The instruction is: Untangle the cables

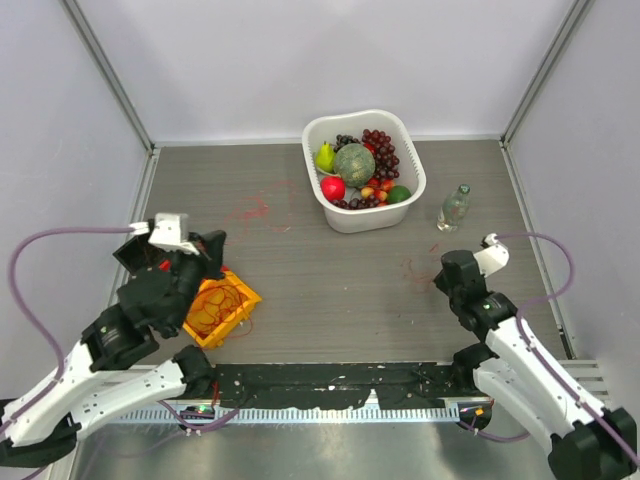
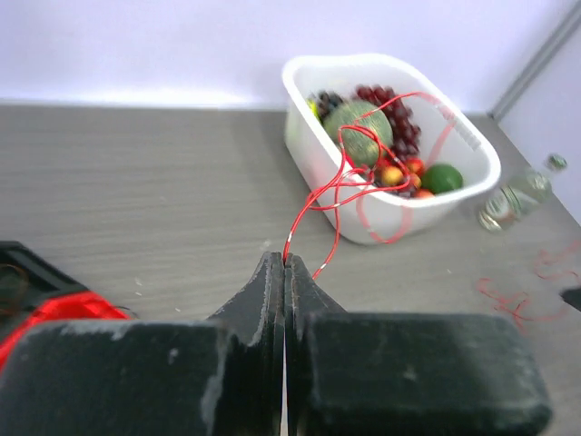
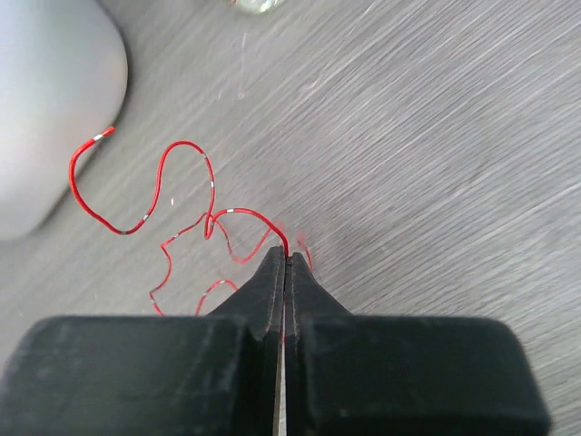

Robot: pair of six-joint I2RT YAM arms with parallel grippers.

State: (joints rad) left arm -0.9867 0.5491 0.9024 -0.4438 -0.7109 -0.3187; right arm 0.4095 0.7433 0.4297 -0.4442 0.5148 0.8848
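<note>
The cables are thin red wires lying in separate pieces. My left gripper (image 2: 286, 262) is shut on the end of one red wire (image 2: 340, 186), which rises in loops in front of the white basin. In the top view this gripper (image 1: 213, 248) hangs over the table's left side, with faint red wire (image 1: 255, 210) beyond it. My right gripper (image 3: 285, 256) is shut on another red wire (image 3: 241, 211), whose loops trail left over the table. From above, that gripper (image 1: 441, 274) sits at the right, next to a small red tangle (image 1: 420, 268). More red wire fills a yellow tray (image 1: 245, 297).
A white basin (image 1: 365, 218) of fruit stands at the back centre, with a small clear bottle (image 1: 454, 207) to its right. The yellow tray lies just under my left arm. Grey walls close off the table on three sides.
</note>
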